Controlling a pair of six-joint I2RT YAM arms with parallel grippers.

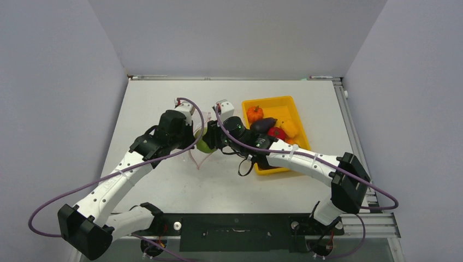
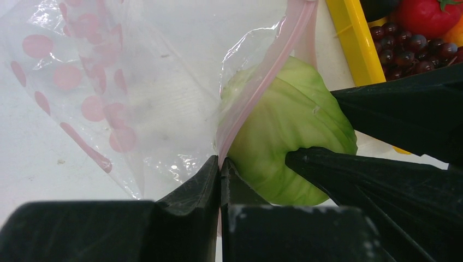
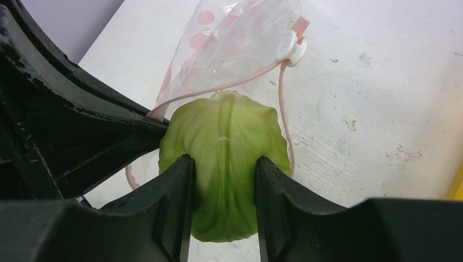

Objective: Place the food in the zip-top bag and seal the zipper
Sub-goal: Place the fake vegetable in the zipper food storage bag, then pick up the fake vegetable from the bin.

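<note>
My right gripper (image 3: 221,164) is shut on a light green cabbage (image 3: 224,147), seen in the top view (image 1: 204,145) and left wrist view (image 2: 289,142), held at the mouth of the clear zip-top bag (image 2: 109,93). My left gripper (image 2: 220,166) is shut on the bag's pinkish-red zipper strip (image 2: 262,82), holding the mouth up. The strip (image 3: 240,82) loops round the cabbage's far end, with a white slider (image 3: 290,46) at its end. In the yellow tray (image 1: 273,103) lie an orange pumpkin (image 1: 254,113), a purple eggplant (image 1: 262,124), a red piece (image 1: 276,132) and dark grapes (image 2: 407,46).
The yellow tray's wall (image 2: 352,43) stands just right of the bag's mouth. An orange-yellow piece (image 1: 290,128) also lies in the tray. Both arms crowd the table's middle. Grey walls enclose the table on three sides.
</note>
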